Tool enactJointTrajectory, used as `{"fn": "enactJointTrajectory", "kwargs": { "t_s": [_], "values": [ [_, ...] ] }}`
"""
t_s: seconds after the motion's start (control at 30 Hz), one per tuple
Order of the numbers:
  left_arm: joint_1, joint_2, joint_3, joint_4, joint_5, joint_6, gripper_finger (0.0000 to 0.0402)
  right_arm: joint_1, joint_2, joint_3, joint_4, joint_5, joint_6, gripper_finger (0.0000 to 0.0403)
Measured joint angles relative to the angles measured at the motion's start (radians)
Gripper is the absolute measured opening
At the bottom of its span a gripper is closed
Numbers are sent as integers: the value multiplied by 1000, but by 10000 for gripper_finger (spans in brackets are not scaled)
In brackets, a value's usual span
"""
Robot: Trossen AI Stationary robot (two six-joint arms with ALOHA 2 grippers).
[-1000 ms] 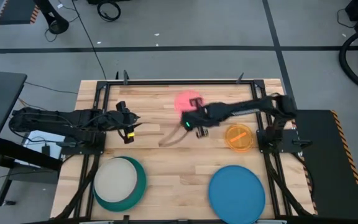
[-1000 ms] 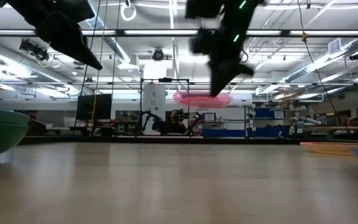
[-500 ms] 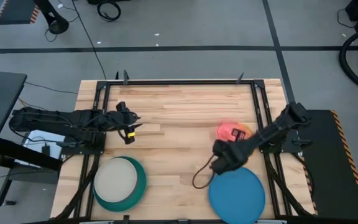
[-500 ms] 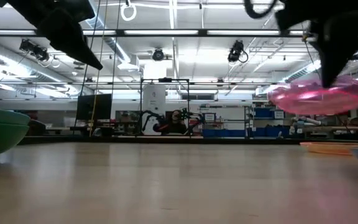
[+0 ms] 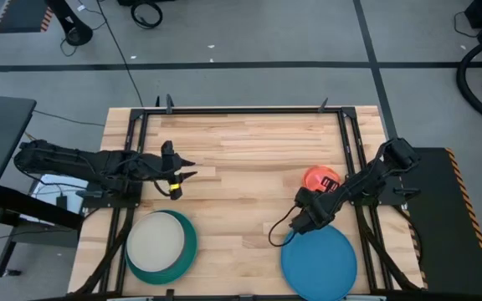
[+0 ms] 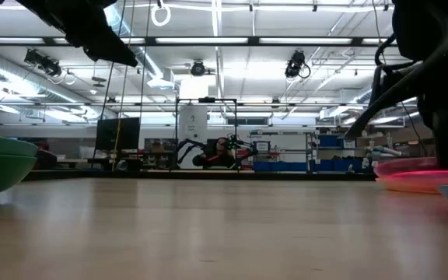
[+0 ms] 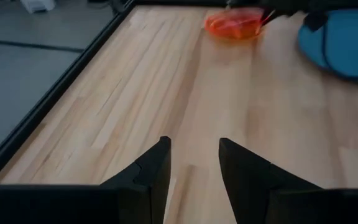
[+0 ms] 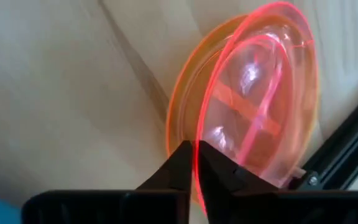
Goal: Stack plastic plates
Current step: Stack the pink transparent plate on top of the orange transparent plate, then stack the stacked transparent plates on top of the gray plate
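Note:
The small translucent pink plate (image 5: 319,177) lies nested in the small orange plate (image 8: 178,106) near the table's right edge, in the low view low at the right (image 6: 418,173). My right gripper (image 5: 316,194) stands on the plate's near side and is shut on it. My left gripper (image 5: 182,176) hovers open over bare wood at the table's left, its fingers apart (image 7: 194,162). A beige plate (image 5: 157,241) rests inside a large teal plate (image 5: 188,249) at the near left. The large blue plate (image 5: 319,261) lies flat at the near right. My right gripper pinches the pink plate's rim (image 8: 197,134) on its near side between its two fingers (image 8: 182,163). The fingers come from the table's near side, slanting down. The plate rests in the orange plate below it, slightly tilted.
The table's black frame rail (image 5: 360,167) runs just right of the small plates. The blue plate lies right beside my right arm's wrist. Bare wood (image 5: 241,192) stretches across the middle and far part of the table.
My right gripper has carried the pink plate from the far middle of the table toward the right and near edge, then down onto the orange plate. The plate, lifted clear before, now rests low. My left gripper has shifted slightly right.

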Motion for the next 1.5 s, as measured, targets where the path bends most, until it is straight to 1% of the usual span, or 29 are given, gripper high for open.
{"fn": "enactJointTrajectory", "kwargs": {
  "t_s": [0.13,0.3,0.4,0.5,0.67,0.87,1.13,1.27,1.33,1.4,1.43,1.5],
  "values": [
    [-32,0,0,60,0,20,142,-20,0,-1,-9,-39,-32,78],
    [-55,0,0,77,-1,18,142,-28,-2,64,-14,-50,-79,136],
    [-58,0,0,92,-1,-2,142,-26,-3,77,-2,-39,-48,153],
    [-67,0,0,136,-2,17,142,-57,-3,57,7,-36,11,155],
    [-91,-1,0,181,-1,46,142,-109,-2,2,91,-96,42,146],
    [-125,-1,0,175,-1,47,142,-166,-2,-54,132,-95,80,136],
    [-154,-1,0,176,0,47,142,-195,-3,-96,218,-90,-3,113],
    [-157,-1,0,176,0,48,142,-194,-3,-93,218,-86,-9,79],
    [-157,-1,0,174,0,49,142,-195,-2,-88,218,-81,-33,52],
    [-157,1,-2,162,27,57,142,-192,-2,-82,216,-72,-48,22],
    [-157,5,-14,178,47,67,142,-190,-2,-78,214,-69,-58,14],
    [-158,19,-49,219,77,80,142,-185,-1,-58,205,-68,-84,12]
  ]
}}
